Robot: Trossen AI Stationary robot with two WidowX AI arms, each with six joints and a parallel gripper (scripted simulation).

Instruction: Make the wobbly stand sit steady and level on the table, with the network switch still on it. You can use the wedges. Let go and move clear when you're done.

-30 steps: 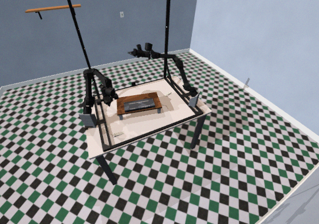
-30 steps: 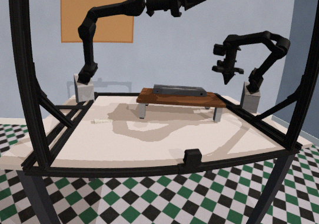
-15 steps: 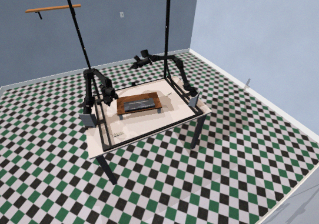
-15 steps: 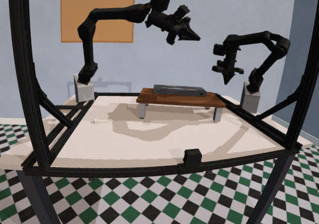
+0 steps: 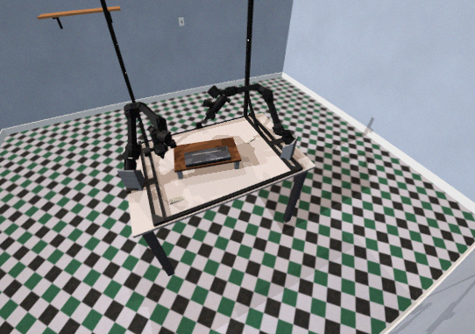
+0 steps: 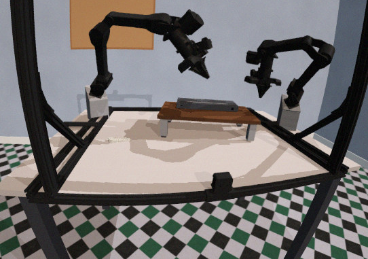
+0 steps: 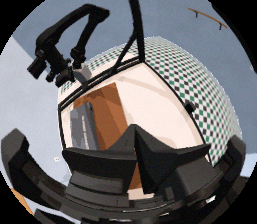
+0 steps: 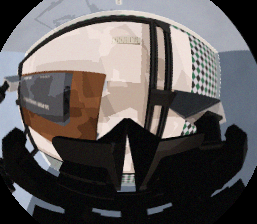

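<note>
The wooden stand (image 5: 234,146) (image 6: 200,115) (image 7: 113,107) (image 8: 90,100) is on grey legs mid-table. Its top slopes slightly in the exterior view; I cannot tell which foot is off the table. The grey network switch (image 5: 207,156) (image 6: 207,105) (image 7: 83,127) (image 8: 45,95) lies on it. One pale wedge strip (image 5: 251,140) (image 6: 118,140) lies beyond one end of the stand, another wedge strip (image 5: 176,200) (image 8: 126,40) near the opposite table corner. My left gripper (image 5: 206,119) (image 6: 208,77) (image 7: 133,127) is shut, above and off the stand's side. My right gripper (image 5: 163,156) (image 6: 261,96) (image 8: 126,121) is shut, above the stand's other end.
A black frame (image 5: 232,188) (image 6: 136,199) runs around the table (image 5: 210,188) (image 6: 176,173), with uprights at the exterior view side. A small black camera block (image 6: 222,181) sits on its rail there. The stand's legs (image 6: 163,128) (image 6: 251,131) leave a low gap beneath the board.
</note>
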